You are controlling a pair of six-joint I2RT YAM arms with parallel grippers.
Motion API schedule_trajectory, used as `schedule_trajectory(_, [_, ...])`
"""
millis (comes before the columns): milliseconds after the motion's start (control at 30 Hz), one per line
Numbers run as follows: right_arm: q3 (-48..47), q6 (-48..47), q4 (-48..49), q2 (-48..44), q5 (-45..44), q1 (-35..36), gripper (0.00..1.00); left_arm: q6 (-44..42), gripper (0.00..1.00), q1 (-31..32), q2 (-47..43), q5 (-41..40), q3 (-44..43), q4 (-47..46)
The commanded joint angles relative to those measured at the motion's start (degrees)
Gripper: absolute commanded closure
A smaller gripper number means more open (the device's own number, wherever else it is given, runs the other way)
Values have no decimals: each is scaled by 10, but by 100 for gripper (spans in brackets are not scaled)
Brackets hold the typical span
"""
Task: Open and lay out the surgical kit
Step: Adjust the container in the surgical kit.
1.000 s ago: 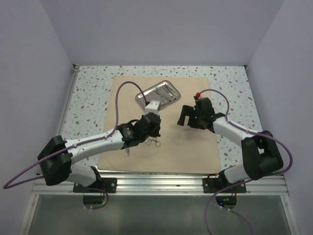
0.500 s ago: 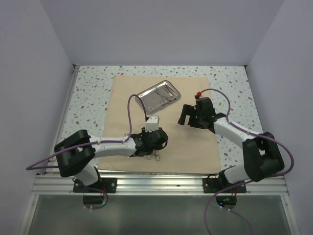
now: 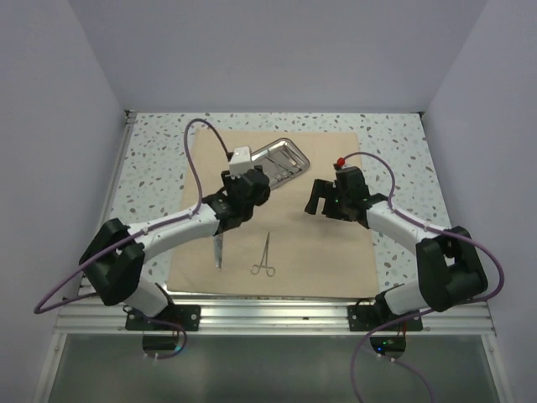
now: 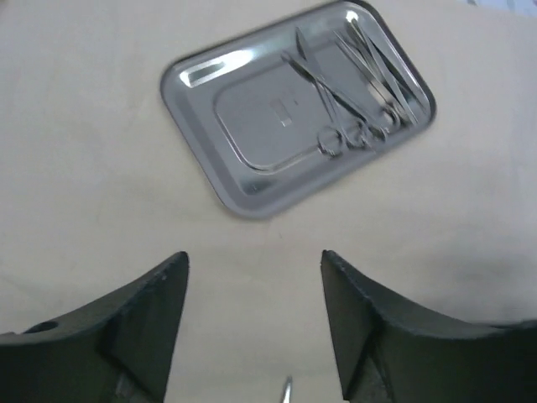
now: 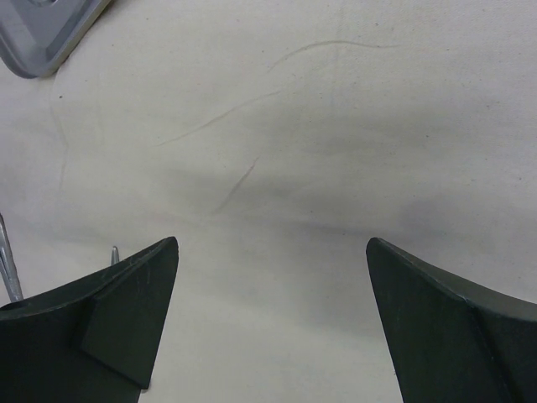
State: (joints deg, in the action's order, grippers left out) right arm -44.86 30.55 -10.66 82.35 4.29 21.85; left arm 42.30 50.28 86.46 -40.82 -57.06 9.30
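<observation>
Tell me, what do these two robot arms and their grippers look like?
The left arm and right arm are white tubes joined by chunky black joints, with a purple cable looping along each. The left gripper and right gripper each end in two dark wedge-shaped fingers. A small white box sits on the left wrist; a red knob shows on the right.

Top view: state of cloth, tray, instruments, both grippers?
cloth wrap, unfolded, lying flat.
steel tray, upright on the cloth wrap.
tray instruments, several, bunched at one end inside.
ringed instrument, loose on the cloth wrap.
second instrument, loose beside it.
left gripper, open, empty.
right gripper, open, empty.
</observation>
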Motion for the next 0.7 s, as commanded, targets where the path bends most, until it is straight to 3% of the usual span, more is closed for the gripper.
schedule_trajectory(0, [2,5,25,-6,17,2,2,-96,40,-92,29,44,-30,-117])
schedule_trajectory(200, [-2,3,22,4,21,2,2,-129,81,-162,183,72,-175,-98])
schedule_trajectory(367, [-2,0,15,-3,8,2,2,-110,87,-202,282,88,-257,-38])
schedule_trajectory(667, [-5,2,18,4,20,3,2,-104,85,-236,290,115,-214,-59])
